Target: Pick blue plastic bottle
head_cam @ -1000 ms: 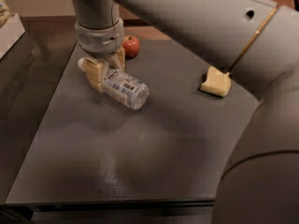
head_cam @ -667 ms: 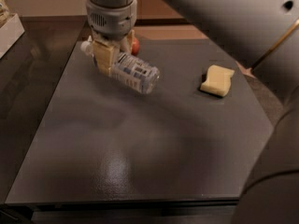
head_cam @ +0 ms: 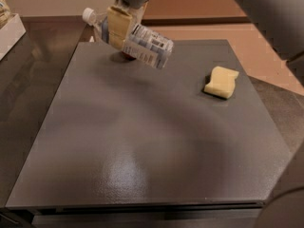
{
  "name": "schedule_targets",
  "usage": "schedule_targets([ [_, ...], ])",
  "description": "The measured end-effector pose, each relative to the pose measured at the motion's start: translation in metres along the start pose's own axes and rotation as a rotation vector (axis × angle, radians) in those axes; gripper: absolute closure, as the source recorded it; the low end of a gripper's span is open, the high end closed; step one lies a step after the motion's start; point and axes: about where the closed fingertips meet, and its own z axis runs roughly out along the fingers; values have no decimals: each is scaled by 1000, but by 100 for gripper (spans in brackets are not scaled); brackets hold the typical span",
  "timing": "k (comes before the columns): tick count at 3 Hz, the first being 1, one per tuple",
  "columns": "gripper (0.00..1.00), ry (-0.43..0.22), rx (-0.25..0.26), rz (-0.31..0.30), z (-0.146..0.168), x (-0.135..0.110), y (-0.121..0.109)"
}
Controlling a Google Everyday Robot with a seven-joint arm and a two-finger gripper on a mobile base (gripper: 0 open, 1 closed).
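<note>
The grasp looks done: the gripper [head_cam: 125, 31] hangs up and to the left of the yellow sponge [head_cam: 221, 82], its fingers [head_cam: 118, 26] clamped across the blue plastic bottle [head_cam: 149, 46] near the shoulder. The bottle is clear of the counter [head_cam: 142, 151] and tilted, with the white cap pointing away from the sponge and the base sloping down toward it. By my judgement only carrying it up and holding it secure is left.

A sliver of a red thing [head_cam: 127, 56] shows just under the bottle, well apart from the sponge and mostly hidden. The bottle sits over the counter's far edge, on the side away from the sponge. Nearer than the sponge the counter runs wide and bare, so a lift straight up meets nothing.
</note>
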Motion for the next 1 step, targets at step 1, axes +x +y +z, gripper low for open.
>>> schedule_targets([
  [1,100,-32,15,-10,-1,-9,-3],
])
